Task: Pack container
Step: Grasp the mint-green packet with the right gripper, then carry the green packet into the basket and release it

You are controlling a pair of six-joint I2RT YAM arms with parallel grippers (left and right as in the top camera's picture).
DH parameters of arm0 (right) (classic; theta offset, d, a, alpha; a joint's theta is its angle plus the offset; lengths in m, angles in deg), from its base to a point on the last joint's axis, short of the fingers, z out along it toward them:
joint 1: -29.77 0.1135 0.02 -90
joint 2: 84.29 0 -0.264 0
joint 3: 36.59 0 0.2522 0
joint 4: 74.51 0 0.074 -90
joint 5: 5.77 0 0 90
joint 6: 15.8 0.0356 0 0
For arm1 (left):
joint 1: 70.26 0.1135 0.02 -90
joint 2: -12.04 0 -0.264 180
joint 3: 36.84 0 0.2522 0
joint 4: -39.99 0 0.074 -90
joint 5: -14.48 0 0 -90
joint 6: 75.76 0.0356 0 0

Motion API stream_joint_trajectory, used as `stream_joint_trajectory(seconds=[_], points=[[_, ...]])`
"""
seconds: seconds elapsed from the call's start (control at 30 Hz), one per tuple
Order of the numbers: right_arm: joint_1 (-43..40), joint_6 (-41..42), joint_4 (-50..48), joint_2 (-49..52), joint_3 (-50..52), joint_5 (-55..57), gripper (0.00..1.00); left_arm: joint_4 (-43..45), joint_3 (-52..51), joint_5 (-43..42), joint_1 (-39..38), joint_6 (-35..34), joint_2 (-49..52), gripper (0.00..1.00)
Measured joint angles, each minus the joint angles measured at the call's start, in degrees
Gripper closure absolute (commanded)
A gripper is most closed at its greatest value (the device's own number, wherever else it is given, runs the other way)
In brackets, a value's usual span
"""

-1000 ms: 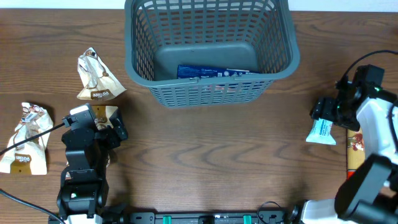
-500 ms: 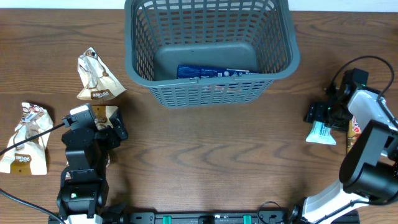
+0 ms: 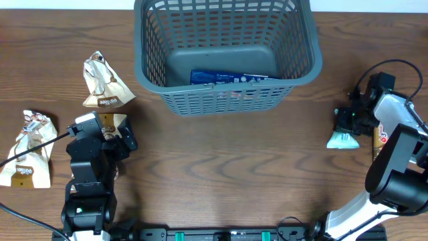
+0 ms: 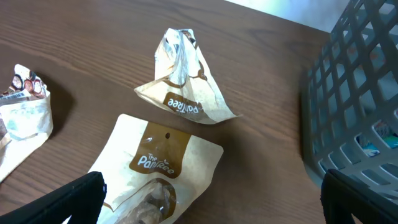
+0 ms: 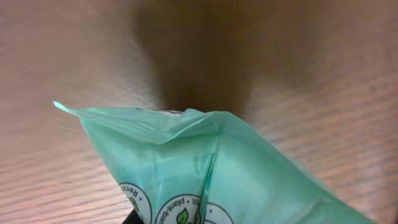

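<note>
Container [image 3: 142,70] sits at top centre of overhead frame, blue packet [image 3: 234,77] lying on its floor by the near wall. Left gripper [image 4: 211,193] at lower left, jaws wide open, above a flat tan pouch [image 4: 158,165]. Crumpled pouch [image 4: 183,81] lies just beyond it, a third pouch [image 3: 30,147] at far left. Right gripper [image 3: 349,122] at right edge, over top end of teal packet [image 3: 340,139]. Jaws are closed on the packet.
</note>
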Motion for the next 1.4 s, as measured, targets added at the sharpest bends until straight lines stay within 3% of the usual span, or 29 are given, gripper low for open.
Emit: stream_joint_trajectory(seconds=[0.37,0.53,0.73,0.93,1.13,1.4], points=[[3.5,0.5,4.5,-9.5,-35.3,-7.3,0.99,-0.1,0.0,0.0,0.0,0.0,0.0,0.01],[11.1,-9.5,10.1,-12.5,-48.4,-15.9,0.99,-0.4,0.0,0.0,0.0,0.0,0.0,0.01],[24.5,-30.9,18.4,-12.1,-50.5,-24.5,0.97,-0.5,0.0,0.0,0.0,0.0,0.0,0.01],[34.7,-47.9,21.6,-7.6,-50.5,-22.4,0.89,-0.8,0.0,0.0,0.0,0.0,0.0,0.01],[40.4,-54.1,21.9,-0.9,-50.5,-15.1,0.87,-0.9,0.0,0.0,0.0,0.0,0.0,0.01],[41.1,-55.8,25.0,9.3,-50.5,-12.3,0.85,-0.9,0.0,0.0,0.0,0.0,0.0,0.01]])
